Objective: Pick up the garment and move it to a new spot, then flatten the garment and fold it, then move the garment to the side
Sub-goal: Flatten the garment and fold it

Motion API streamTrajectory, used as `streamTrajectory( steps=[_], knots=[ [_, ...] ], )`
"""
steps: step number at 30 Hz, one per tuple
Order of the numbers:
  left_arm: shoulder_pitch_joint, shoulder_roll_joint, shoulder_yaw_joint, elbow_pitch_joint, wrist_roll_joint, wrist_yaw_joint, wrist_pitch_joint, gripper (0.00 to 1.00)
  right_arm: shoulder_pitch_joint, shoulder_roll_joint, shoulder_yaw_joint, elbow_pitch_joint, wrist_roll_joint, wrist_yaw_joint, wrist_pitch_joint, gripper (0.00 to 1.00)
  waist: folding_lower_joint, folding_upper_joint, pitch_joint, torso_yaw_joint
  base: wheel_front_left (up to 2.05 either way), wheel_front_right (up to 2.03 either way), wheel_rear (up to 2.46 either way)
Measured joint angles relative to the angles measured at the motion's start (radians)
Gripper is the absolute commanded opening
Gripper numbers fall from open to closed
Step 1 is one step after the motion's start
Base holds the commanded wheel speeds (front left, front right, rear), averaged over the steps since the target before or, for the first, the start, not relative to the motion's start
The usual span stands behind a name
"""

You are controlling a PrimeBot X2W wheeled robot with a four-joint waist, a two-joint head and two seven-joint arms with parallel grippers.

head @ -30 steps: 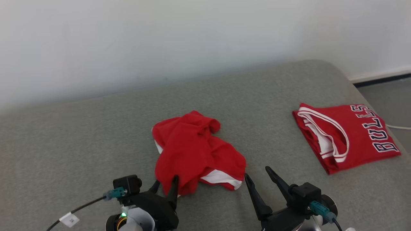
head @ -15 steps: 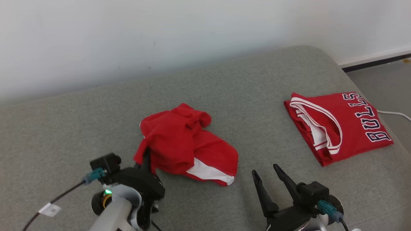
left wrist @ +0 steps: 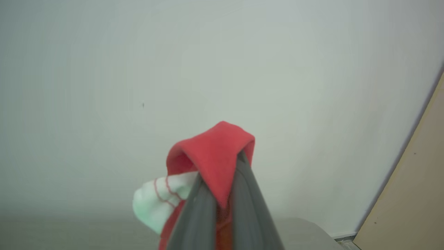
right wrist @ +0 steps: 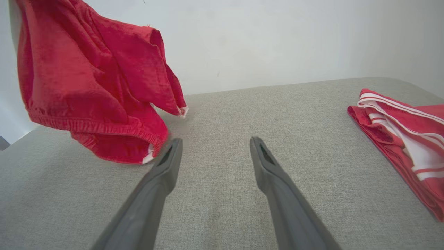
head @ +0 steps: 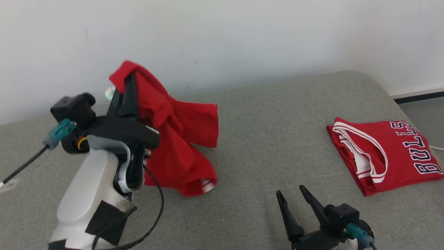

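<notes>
Plain white wall right across the back, evenly lit, with one small dark speck on it. In front lies a broad grey upholstered surface in woven fabric, its far right corner rounded. Past that corner there's grey floor, with a white skirting over a dark strip at the wall's foot. A white cable trails there. The left wrist view catches a slanting beige panel.

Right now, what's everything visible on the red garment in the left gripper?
The red garment is soft knit-looking cloth with white trim and a gathered elastic band along one edge. It hangs crumpled from the shut left gripper, a fold pinched near its tip. Its lowest folds dangle near the grey cushion; contact there is unclear.
</notes>
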Motion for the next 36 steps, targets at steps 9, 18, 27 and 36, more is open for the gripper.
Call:
streamTrajectory(
  steps=[9, 18, 27, 36],
  knots=[
    [-0.031, -0.030, -0.097, -0.058, 0.032, -0.007, 0.073, 0.00, 0.018, 0.002, -0.013, -0.004, 0.003, 0.000, -0.003, 1.00, -0.0002, -0.0001, -0.008, -0.007, 0.00, 0.00, 0.00],
    [0.126, -0.097, -0.245, 0.115, -0.054, -0.064, 0.163, 0.01, 0.014, 0.003, -0.018, -0.008, 0.005, 0.000, -0.003, 1.00, -0.0001, 0.0000, 0.008, -0.037, 0.00, 0.00, 0.00],
    [0.198, -0.103, -0.421, 0.116, -0.235, -0.045, 0.131, 1.00, 0.019, 0.003, -0.040, -0.010, 0.002, 0.000, -0.003, 1.00, -0.0001, -0.0001, 0.009, -0.019, 0.00, 0.00, 0.00],
    [0.261, -0.080, -0.416, 0.070, -0.244, -0.045, 0.021, 1.00, 0.044, 0.003, -0.073, -0.027, -0.007, 0.000, 0.004, 1.00, -0.0001, -0.0001, -0.010, 0.039, 0.00, 0.00, 0.00]
  ],
)
